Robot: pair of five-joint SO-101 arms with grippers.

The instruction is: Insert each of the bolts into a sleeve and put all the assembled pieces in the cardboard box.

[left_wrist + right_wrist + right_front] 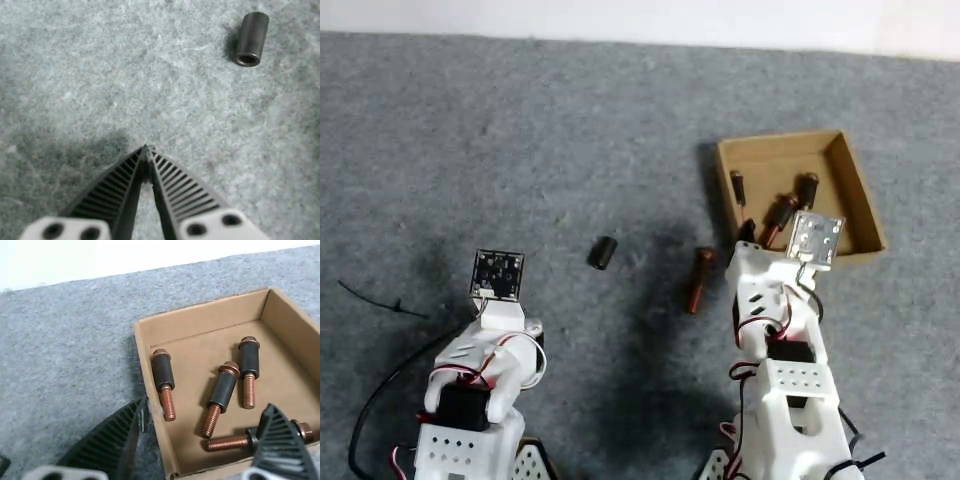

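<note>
A bare copper bolt (pixel 699 278) lies on the grey carpet, just left of the cardboard box (pixel 855 190). Farther left lies an empty black sleeve (pixel 603 252), which the left wrist view shows as the sleeve (pixel 250 39) well ahead of my left gripper (pixel 147 150). That gripper is shut with nothing in it, low over the carpet. My right gripper (pixel 206 405) is open and hangs over the near edge of the box (pixel 145 340). Inside the box lie several assembled pieces, among them one sleeved bolt (pixel 163 377) and another (pixel 222 392).
A black cable tie (pixel 380 300) lies on the carpet at the far left. The carpet's far edge meets a white surface (pixel 620 15). Open carpet stretches between the two arms and beyond the sleeve.
</note>
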